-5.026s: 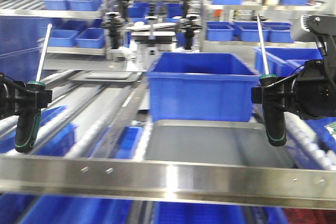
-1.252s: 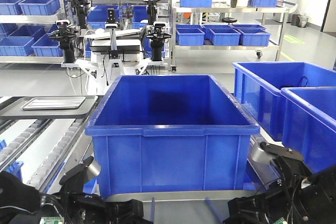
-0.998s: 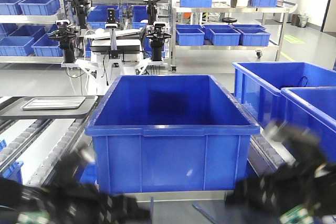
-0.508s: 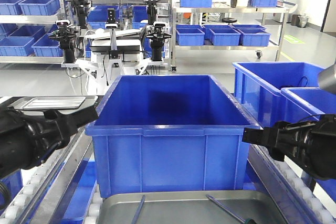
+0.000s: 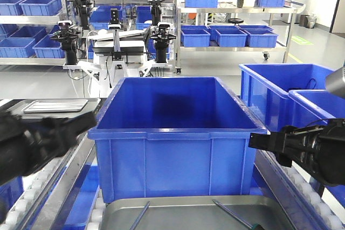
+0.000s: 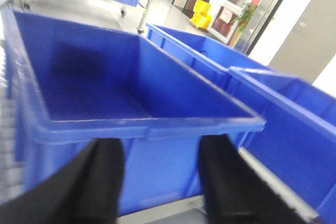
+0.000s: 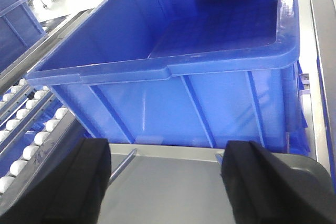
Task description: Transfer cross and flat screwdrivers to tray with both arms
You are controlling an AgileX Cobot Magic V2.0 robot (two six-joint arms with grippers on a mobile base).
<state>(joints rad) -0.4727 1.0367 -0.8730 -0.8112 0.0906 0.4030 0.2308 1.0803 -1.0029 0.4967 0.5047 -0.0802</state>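
Fingers [image 7: 94, 182] of both arms spread, empty, above tray [image 5: 183, 208] with two screwdrivers [image 5: 232, 215], blue bin [image 5: 178, 133] behind.

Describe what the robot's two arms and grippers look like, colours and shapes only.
Both arms are matt black. The left gripper has two broad, flat black fingers; its arm is motion-blurred in the front view. The right gripper has matching wide black fingers. In the front view its black body ends bluntly, with thin dark cables looping over it and a grey cylindrical joint above.

Left gripper [image 6: 157, 182] and right gripper [image 7: 165, 182], both raised, jaws apart, empty.
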